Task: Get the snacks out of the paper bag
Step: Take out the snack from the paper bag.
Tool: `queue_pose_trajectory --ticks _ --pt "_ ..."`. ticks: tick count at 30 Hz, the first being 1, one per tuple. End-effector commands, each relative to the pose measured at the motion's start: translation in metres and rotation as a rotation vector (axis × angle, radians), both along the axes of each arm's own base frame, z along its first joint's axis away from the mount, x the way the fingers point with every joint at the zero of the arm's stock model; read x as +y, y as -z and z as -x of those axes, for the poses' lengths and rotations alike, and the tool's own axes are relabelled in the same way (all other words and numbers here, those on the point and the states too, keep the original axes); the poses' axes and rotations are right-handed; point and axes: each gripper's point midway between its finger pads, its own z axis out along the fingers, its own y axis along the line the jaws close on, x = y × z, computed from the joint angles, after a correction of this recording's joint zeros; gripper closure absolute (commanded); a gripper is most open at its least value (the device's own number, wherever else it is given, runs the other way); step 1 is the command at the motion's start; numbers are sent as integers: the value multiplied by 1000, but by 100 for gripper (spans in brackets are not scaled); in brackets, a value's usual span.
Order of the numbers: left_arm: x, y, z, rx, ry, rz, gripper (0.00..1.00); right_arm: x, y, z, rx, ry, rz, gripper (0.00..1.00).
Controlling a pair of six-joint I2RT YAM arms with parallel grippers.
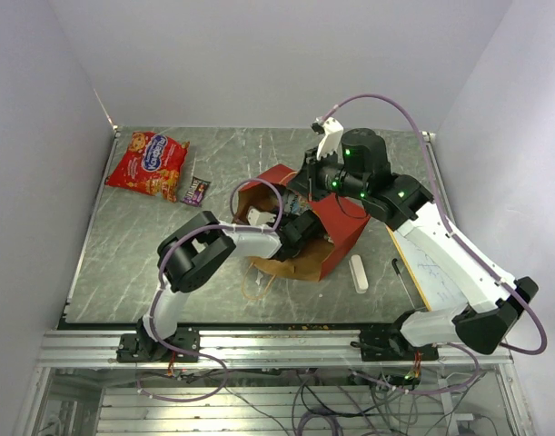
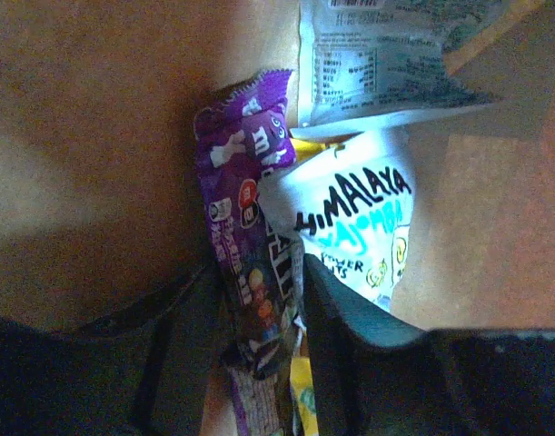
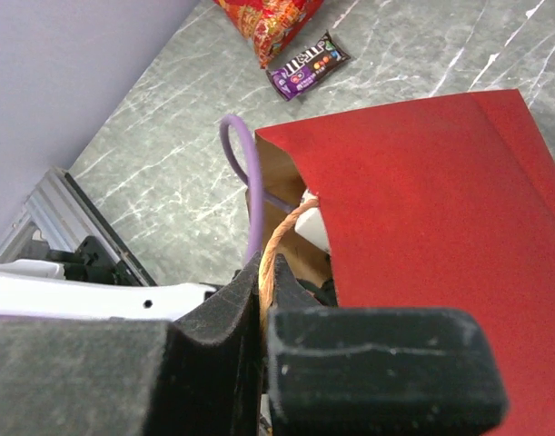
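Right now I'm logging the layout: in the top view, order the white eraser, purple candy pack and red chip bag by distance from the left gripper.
1. White eraser, right of the left gripper.
2. Purple candy pack, left.
3. Red chip bag, far left corner.

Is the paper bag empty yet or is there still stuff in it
Not empty. Inside the paper bag, the left wrist view shows a purple candy pack, a white Himalaya packet and a pale printed packet.
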Motion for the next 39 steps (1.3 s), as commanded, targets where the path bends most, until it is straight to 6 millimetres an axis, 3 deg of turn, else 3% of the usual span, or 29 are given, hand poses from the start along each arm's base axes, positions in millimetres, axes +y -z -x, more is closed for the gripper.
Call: queue_pose_trajectory --ticks 1,3,5,9,16,28,34,39 --pt "5 -3 -25 -59 -59 -4 58 -7 -25 10 -52 -22 -23 100" --pt "3 -7 -29 -76 -56 9 71 -8 -26 11 -57 -28 -16 100" --pt "0 -15 -31 -93 -34 16 76 -10 -25 11 -70 -29 -10 100" --pt "0 -18 -23 -84 15 33 82 -12 -23 11 -93 -31 -6 100" --pt "-9 -56 6 -82 188 36 86 -17 -14 7 -126 -7 7 100" --pt "27 -119 77 -85 400 154 93 -16 -8 -1 -139 33 -18 100" --pt "65 -150 113 -144 482 218 93 -20 -5 -9 -152 74 -1 100" --pt "88 -165 140 -142 574 198 93 -18 0 -12 -145 82 1 100"
